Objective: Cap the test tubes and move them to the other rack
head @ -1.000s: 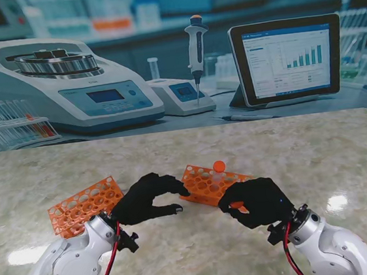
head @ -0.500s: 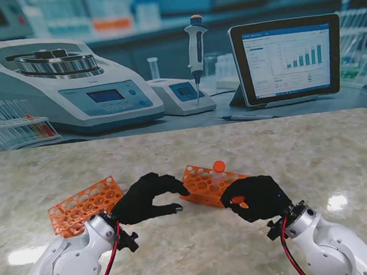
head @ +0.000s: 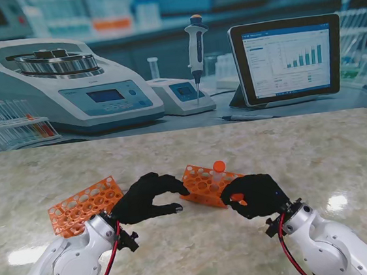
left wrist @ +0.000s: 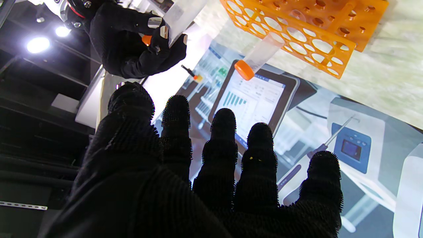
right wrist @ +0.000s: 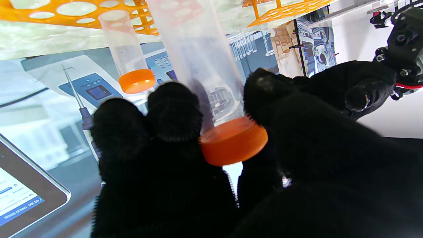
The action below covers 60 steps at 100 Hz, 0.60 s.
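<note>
While the tablet (head: 287, 61) at the far right showed a bar chart, its text was too small to read, and no brand or label could be made out on the centrifuge (head: 59, 81) at the far left or on the pipette (head: 196, 47) standing beside it.

Right hand (head: 255, 194): fingers clamped around a clear test tube (right wrist: 198, 62) with an orange cap (right wrist: 234, 141). Thumb on one side of the cap end, fingertips (right wrist: 173, 109) on the other. Tube's long axis ran from the cap in the hand toward the table; in the stand view the hand hid most of it and only an orange patch showed between the fingers.

Right rack (head: 209, 184): orange, lying just beside the right hand on its far left. One capped tube (head: 218, 170) stood in it roughly upright, orange cap up, long axis near vertical with a slight tilt.

Left hand (head: 147, 197): empty, fingers curled but apart, poised over the table between the two racks, fingertips close to the right rack's left corner.

Left rack (head: 85, 205): orange, to the left of the left hand, no tubes visible in it.

Table (head: 342, 147): pale marbled stone.
</note>
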Each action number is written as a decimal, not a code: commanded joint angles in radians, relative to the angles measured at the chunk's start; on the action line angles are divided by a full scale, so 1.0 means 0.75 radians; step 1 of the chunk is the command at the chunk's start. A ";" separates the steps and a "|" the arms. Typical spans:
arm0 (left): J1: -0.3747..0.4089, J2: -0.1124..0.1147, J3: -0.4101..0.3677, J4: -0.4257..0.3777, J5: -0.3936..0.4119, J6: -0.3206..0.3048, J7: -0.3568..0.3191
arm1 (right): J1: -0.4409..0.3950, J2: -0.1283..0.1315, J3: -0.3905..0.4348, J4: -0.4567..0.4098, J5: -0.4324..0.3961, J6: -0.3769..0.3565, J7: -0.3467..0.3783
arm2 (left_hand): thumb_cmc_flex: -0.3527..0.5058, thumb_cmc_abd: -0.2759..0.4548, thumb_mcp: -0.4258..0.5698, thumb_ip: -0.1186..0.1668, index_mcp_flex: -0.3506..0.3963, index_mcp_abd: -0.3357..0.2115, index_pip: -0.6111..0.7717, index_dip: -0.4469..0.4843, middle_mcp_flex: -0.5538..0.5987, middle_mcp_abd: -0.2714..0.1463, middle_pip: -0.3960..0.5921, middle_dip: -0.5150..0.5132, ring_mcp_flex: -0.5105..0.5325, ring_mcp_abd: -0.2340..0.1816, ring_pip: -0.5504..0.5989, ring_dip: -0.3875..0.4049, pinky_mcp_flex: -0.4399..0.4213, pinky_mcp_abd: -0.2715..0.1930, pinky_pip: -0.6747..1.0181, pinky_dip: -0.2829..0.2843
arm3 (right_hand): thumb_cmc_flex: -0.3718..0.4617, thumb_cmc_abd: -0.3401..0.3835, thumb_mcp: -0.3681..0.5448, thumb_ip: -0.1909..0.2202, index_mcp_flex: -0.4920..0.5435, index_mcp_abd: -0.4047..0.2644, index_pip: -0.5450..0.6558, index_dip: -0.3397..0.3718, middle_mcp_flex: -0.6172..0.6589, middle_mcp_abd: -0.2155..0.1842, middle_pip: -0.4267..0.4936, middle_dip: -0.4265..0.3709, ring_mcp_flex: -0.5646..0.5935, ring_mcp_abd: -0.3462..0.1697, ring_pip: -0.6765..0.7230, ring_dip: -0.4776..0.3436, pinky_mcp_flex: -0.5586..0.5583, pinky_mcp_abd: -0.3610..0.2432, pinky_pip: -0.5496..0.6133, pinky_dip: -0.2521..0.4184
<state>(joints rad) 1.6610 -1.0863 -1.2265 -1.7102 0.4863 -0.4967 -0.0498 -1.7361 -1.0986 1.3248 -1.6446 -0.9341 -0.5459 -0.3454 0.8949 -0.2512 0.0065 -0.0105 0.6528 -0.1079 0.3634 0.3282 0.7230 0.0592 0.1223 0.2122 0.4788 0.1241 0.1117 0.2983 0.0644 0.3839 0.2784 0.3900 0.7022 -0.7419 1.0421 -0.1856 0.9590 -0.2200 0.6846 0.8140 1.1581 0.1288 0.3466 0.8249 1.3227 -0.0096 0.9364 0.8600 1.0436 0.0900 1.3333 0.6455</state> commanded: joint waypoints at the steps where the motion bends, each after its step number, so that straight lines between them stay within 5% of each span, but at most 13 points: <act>1: 0.001 0.002 0.002 0.000 -0.002 0.005 -0.006 | 0.007 0.001 -0.004 0.007 0.003 0.010 0.009 | -0.009 0.046 -0.014 -0.005 0.011 0.006 -0.032 -0.014 -0.028 -0.003 -0.022 -0.025 -0.044 -0.033 -0.020 -0.021 -0.024 -0.009 -0.062 -0.036 | 0.197 0.193 0.254 0.140 0.055 -0.042 0.062 0.055 0.169 -0.244 0.283 0.070 -0.016 -0.106 -0.014 0.016 0.003 -0.033 -0.010 0.031; 60: -0.003 0.002 0.005 0.005 -0.003 0.004 -0.009 | 0.080 0.003 -0.026 0.032 0.041 0.073 0.073 | -0.010 0.051 -0.014 -0.005 0.011 0.006 -0.032 -0.014 -0.030 -0.004 -0.023 -0.025 -0.043 -0.031 -0.021 -0.019 -0.022 -0.008 -0.063 -0.032 | 0.204 0.204 0.240 0.132 0.043 -0.041 0.057 0.054 0.156 -0.242 0.283 0.069 -0.017 -0.102 -0.029 0.013 0.000 -0.032 -0.022 0.035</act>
<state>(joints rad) 1.6576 -1.0861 -1.2242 -1.7061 0.4848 -0.4964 -0.0515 -1.6767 -1.0977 1.3083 -1.6237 -0.9040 -0.4997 -0.2997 0.8949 -0.2509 0.0065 -0.0105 0.6528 -0.1079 0.3634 0.3282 0.7229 0.0592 0.1223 0.2121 0.4788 0.1241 0.1116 0.2983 0.0643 0.3839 0.2780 0.3900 0.7022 -0.7413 1.0421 -0.1856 0.9583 -0.2200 0.6844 0.8159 1.1581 0.1288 0.3466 0.8249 1.3227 -0.0096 0.9359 0.8600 1.0401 0.0900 1.3231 0.6468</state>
